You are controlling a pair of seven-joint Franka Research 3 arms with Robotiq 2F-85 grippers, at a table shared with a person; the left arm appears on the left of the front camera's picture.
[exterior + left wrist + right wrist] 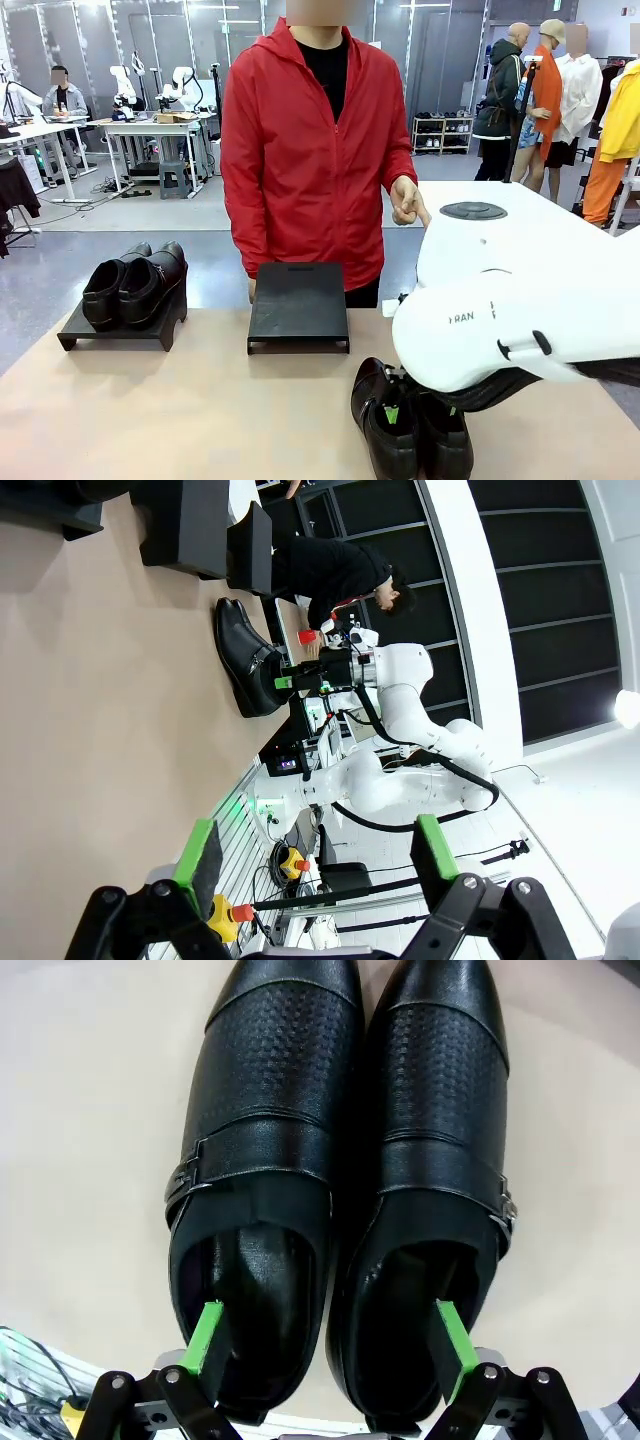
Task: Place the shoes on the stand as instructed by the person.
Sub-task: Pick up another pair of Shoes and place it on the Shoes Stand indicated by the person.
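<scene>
The pair of glossy black leather dress shoes (pixel 340 1160) lies on the beige table (pixel 180 420), on the robot's side of the empty black sloped stand (pixel 298 305) and slightly to its right, long axis running roughly toward that stand. The right pincer (pixel 330 1345) stands wide across that axis, one green pad at each shoe's mouth near the heel, nothing clamped; the left pincer (pixel 318 850), also wide and empty, hangs well away, so the right arm is nearer.

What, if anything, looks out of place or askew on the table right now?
The pair of shoes off its stand, beside the empty one. One pair of shoes sits together on the left stand; the other pair lies side by side on the table, with the open right gripper inside its openings.
</scene>
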